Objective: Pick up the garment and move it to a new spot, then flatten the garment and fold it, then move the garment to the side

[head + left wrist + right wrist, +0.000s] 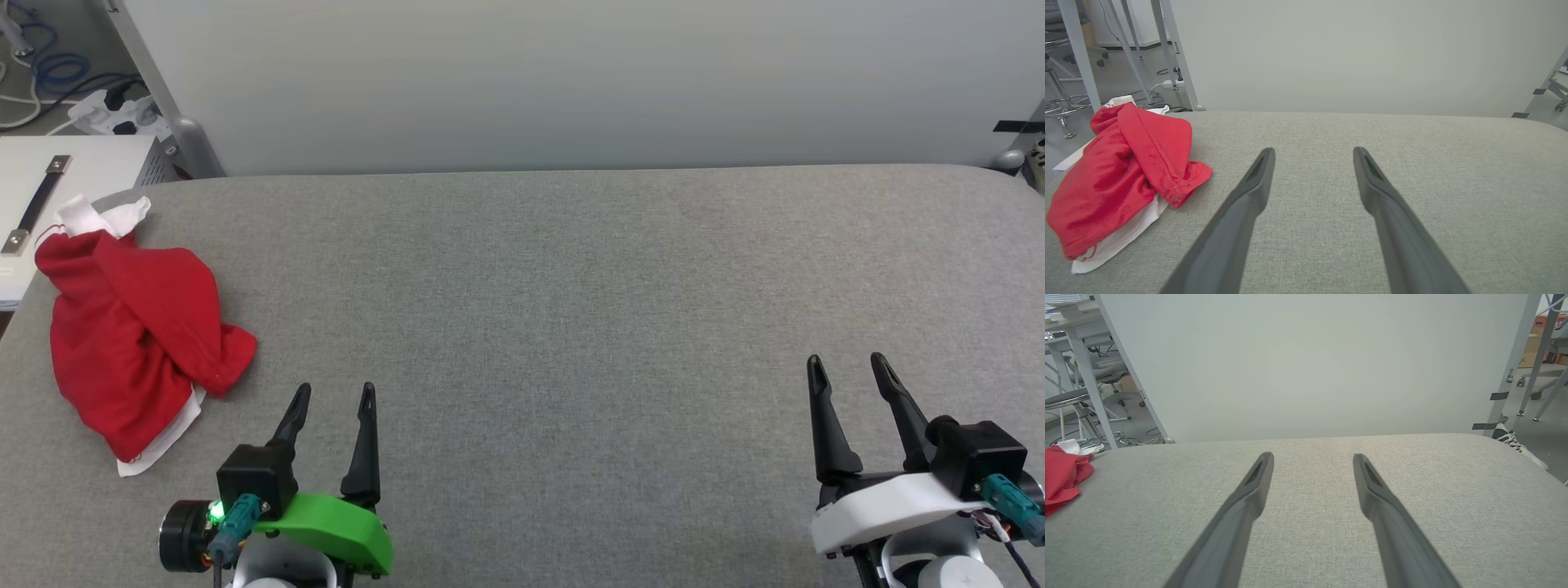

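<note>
- The garment (135, 343) lay bunched at the left edge of the surface (571, 310), near the left hand (335, 389).
- Left hand and right hand (846, 359) were released, empty.
- Soft, light fabric would likely sag; pinch the raised red fold.

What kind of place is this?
Probably a lab or office workspace: a grey padded table before a white partition, a power strip and cables on the floor, office chairs behind.

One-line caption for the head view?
Crumpled red garment lies left on grey padded surface; left gripper and right gripper open, empty.
</note>
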